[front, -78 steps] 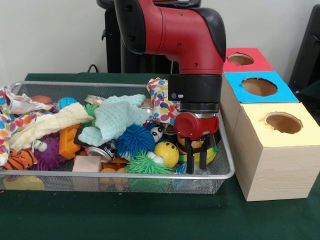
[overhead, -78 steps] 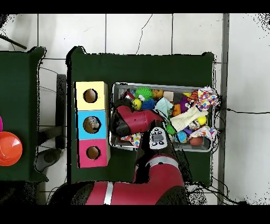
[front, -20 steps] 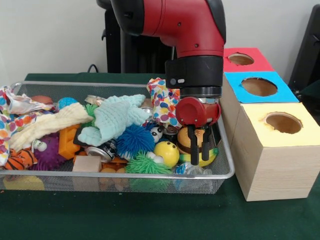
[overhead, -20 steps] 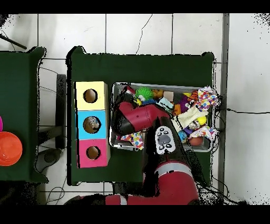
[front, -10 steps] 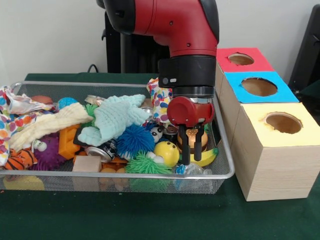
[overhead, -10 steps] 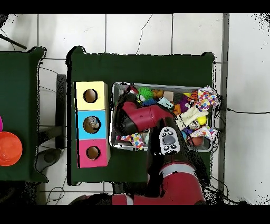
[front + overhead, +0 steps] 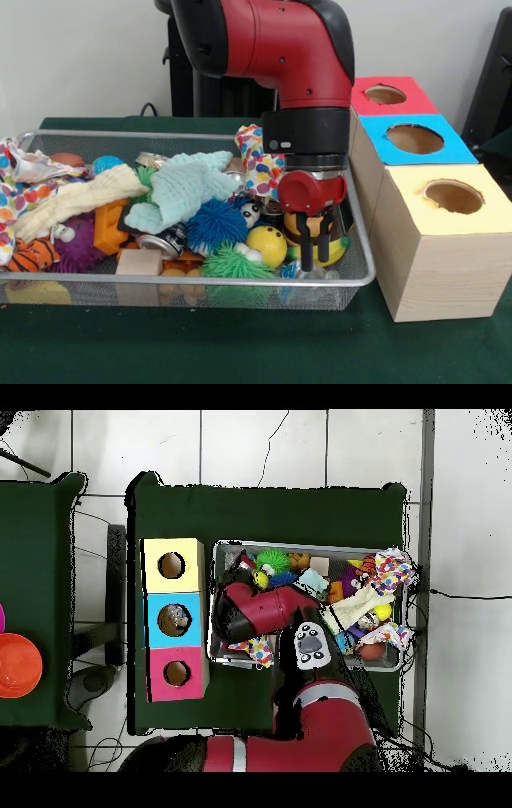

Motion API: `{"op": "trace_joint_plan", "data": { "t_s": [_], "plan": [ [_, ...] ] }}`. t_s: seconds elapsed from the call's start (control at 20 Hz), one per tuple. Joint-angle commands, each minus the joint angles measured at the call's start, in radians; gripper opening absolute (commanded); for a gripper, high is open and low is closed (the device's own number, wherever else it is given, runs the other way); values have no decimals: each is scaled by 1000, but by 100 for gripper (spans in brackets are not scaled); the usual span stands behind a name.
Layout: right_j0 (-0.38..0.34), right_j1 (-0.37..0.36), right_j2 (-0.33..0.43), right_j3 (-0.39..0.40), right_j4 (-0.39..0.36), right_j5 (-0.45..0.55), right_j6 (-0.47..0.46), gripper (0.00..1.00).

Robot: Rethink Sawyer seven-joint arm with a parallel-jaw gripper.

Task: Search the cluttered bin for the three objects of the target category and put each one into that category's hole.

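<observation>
My gripper (image 7: pixel 315 253) hangs inside the right end of the wire bin (image 7: pixel 200 281), fingers pointing down with a narrow gap and nothing held between them. Just behind the fingers sits a round orange toy (image 7: pixel 313 225). A yellow banana (image 7: pixel 335 251) lies under and to the right of the fingertips. A yellow ball with a face (image 7: pixel 266 244) rests to the left. In the overhead view the red arm (image 7: pixel 262 608) covers the bin's left end and hides the gripper. Three boxes with holes stand beside the bin: yellow (image 7: pixel 453 196), blue (image 7: pixel 414 138), red (image 7: pixel 385 94).
The bin is crowded: a blue spiky ball (image 7: pixel 216 222), a green spiky ball (image 7: pixel 228 262), a mint cloth (image 7: pixel 188 186), a cream cloth (image 7: pixel 76 200), a polka-dot cloth (image 7: pixel 260 164), a wooden block (image 7: pixel 140 262), a can (image 7: pixel 164 240). The bin's wire wall runs close beside the yellow box.
Over the last half second the gripper has risen a little, still over the banana. Its finger gap looks unchanged. The toys in the bin have not moved.
</observation>
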Motion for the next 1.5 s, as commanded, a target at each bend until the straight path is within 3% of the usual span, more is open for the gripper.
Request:
{"op": "trace_joint_plan", "data": {
  "t_s": [0.05,0.4,1.0,1.25,1.5],
  "plan": [
    [0,50,29,35,7,73,166,100],
    [1,42,32,37,14,85,166,100],
    [-43,137,58,-27,-28,31,139,100],
    [-5,204,21,-78,-13,-13,157,100],
    [13,218,4,-87,-1,-16,162,100]
  ]
}}
